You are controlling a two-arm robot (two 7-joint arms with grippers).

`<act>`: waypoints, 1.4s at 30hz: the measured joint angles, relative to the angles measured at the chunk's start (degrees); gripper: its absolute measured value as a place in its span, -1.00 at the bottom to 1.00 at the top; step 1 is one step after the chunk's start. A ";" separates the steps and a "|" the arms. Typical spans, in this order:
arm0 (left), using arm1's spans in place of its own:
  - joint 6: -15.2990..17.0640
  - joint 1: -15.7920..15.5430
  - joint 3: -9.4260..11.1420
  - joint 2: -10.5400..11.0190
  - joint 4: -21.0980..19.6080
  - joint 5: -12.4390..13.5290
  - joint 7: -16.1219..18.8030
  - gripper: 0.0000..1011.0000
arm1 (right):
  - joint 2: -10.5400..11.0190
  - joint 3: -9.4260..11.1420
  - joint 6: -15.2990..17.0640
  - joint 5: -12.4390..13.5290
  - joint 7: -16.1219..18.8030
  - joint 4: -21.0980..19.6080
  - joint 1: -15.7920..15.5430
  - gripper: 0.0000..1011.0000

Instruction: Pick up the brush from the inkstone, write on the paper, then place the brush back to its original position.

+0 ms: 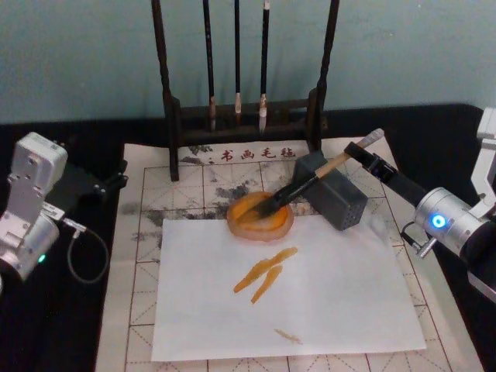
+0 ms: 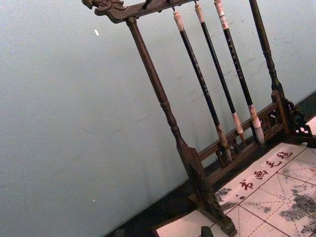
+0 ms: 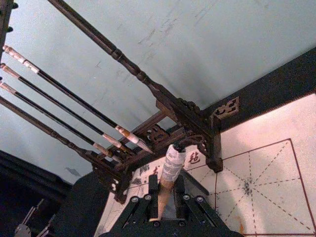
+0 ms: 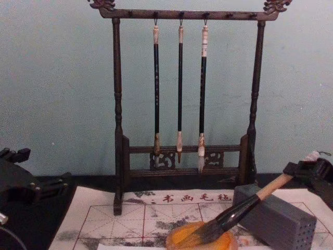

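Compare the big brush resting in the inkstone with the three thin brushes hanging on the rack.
Pose: the brush leans tilted, bristles in the inkstone, gripped by the right hand; the thin brushes hang upright on the rack. Handle: the brush is pale wood above black; the thin brushes are mostly black. Bristles: the brush's are dark and bushy; theirs pale and slim. Shared: bristles point down.

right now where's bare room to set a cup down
Free: the white sheet left of the orange strokes, and its right side. Crowded behind: inkstone, brush in the right gripper, grey block, rack. Left gripper parked at left.
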 joint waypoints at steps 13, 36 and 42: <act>0.00 0.00 0.00 0.00 0.00 0.00 0.00 0.98 | 0.42 0.70 2.45 4.16 -0.53 -0.52 0.00 -0.60; 0.00 0.00 0.00 0.00 0.00 0.00 0.01 0.98 | 1.96 0.67 3.16 11.36 -0.63 -2.31 0.12 -0.60; 0.00 0.00 0.00 0.00 0.00 0.00 0.00 0.98 | 2.91 0.16 3.02 12.59 -0.41 -3.35 0.00 -0.60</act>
